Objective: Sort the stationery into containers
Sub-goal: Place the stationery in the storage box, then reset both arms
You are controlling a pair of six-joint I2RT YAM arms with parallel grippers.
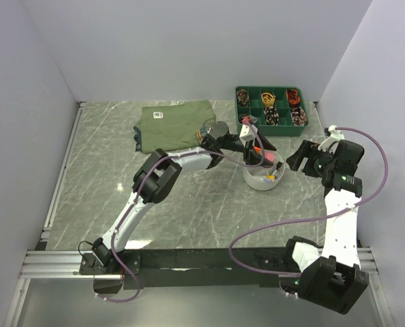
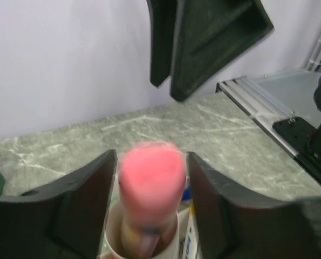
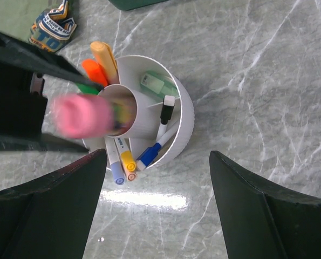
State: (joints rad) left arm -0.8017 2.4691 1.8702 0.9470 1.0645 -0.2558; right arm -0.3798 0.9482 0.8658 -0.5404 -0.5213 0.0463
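Our left end effector flanks a blurred pink highlighter over the white tub, and we cannot tell whether it is clamped; our right end effector stands apart.

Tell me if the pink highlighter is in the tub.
Partly in: the highlighter has its lower end inside the centre tube of the tub, with its pink cap above the rim.
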